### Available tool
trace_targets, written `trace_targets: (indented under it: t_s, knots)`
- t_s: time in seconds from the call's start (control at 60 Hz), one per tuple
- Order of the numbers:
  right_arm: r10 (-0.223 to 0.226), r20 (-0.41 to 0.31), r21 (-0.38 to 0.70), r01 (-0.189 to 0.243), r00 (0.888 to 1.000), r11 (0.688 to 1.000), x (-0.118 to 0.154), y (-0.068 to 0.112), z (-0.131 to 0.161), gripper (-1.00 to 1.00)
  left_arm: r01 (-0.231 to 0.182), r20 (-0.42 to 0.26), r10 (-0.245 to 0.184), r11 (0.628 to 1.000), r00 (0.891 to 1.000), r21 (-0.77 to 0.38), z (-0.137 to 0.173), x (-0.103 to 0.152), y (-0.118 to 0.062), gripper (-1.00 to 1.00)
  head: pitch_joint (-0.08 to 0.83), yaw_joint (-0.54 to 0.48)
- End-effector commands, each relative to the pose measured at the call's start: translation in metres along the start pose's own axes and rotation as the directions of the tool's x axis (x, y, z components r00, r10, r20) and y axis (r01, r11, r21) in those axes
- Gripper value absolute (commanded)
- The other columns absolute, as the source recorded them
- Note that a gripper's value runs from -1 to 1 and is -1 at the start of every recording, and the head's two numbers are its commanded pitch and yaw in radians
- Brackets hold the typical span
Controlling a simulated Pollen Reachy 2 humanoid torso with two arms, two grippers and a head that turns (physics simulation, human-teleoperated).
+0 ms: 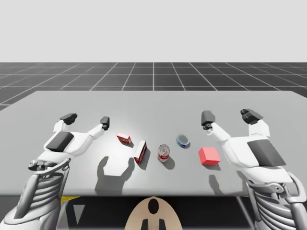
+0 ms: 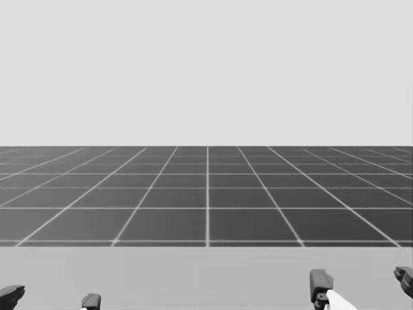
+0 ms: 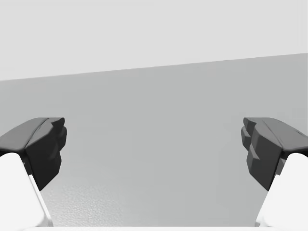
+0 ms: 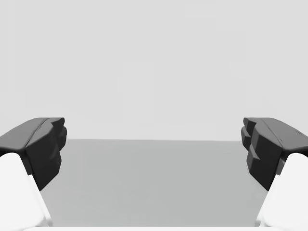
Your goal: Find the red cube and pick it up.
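The red cube (image 1: 209, 155) rests on the grey table (image 1: 153, 103), right of centre near the front. My right gripper (image 1: 231, 116) hovers open above and just behind it, holding nothing. Far to the left, my left gripper (image 1: 87, 119) is also open and holds nothing. In the head view the dark fingertips of my left gripper (image 2: 48, 298) and right gripper (image 2: 361, 283) poke up at the lower edge. The left wrist view has my left gripper (image 3: 154, 151) over bare table. The right wrist view has my right gripper (image 4: 154, 151) pointing past the table's far edge.
Left of the cube lie a blue can (image 1: 182, 140), an upright red-and-white can (image 1: 163, 153), a red-and-white box (image 1: 140, 151) and a smaller red box (image 1: 123, 138). The table's front edge runs close to my torso. A dark grid floor lies beyond the table.
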State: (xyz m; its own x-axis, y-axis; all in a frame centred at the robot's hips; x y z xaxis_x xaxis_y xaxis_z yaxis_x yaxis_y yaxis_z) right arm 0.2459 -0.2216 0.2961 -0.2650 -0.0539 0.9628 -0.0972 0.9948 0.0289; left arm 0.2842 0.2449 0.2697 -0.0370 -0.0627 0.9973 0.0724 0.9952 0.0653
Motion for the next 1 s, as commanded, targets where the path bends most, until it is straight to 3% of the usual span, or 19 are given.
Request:
trace_targets:
  t_s: [0.017, 0.217, 0.733, 1.0]
  knots:
    - [-0.019, 0.025, -0.049, 0.02, 1.0, 0.999, -0.0006, 0.0019, 0.0025, -1.0, 0.004, 0.001, -0.004, 1.0, 1.0, 0.002, 0.0, -0.0001, 0.0002, -1.0, 0.009, 0.0]
    - [-0.024, 0.015, -0.019, 0.024, 1.0, 1.0, 0.0006, -0.0005, -0.0001, -1.0, 0.001, -0.002, -0.001, 1.0, 1.0, 0.004, 0.0002, 0.0, 0.0006, -1.0, 0.062, 0.0]
    - [-0.02, 0.002, -0.015, 0.02, 1.0, 1.0, -0.0009, -0.0013, -0.0017, -1.0, -0.004, -0.003, 0.004, 1.0, 1.0, -0.001, -0.0005, 0.0007, 0.003, -1.0, 0.477, 0.0]
    - [-0.016, -0.005, -0.015, 0.016, 1.0, 1.0, -0.0019, -0.0012, -0.0025, -1.0, -0.002, -0.005, 0.002, 1.0, 1.0, -0.008, -0.0002, 0.0014, 0.0027, -1.0, 0.613, -0.12]
